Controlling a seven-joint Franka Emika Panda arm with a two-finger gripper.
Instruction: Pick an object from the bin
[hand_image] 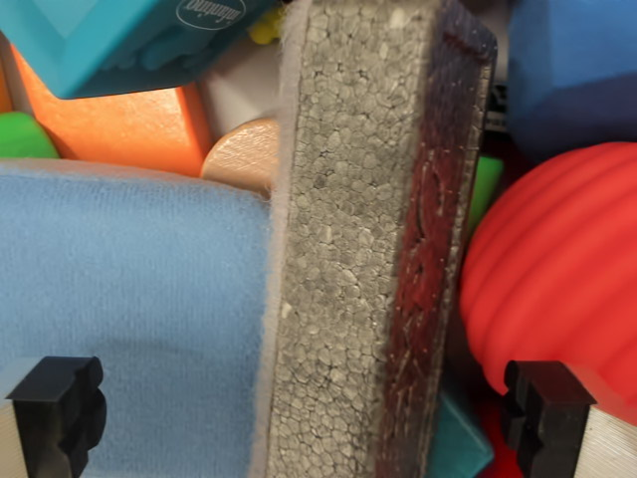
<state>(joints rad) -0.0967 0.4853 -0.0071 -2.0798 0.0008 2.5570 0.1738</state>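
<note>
The wrist view looks straight down into a crowded bin from very close. A grey styrofoam slab (348, 249) with a dark red face on its right side stands on edge in the middle. My gripper (304, 408) is open, its black fingertips (60, 413) at the bottom corners on either side of the slab. The left fingertip lies over a light blue cloth-covered block (129, 289). The right one sits in front of a red ribbed ball (557, 269). Nothing is held between the fingers.
Around the slab lie an orange block (119, 119), a teal box (129, 35) with a printed logo, a green piece (22, 137), a tan round object (244, 154), a blue object (572, 70) at top right and a teal piece (460, 438) at the bottom.
</note>
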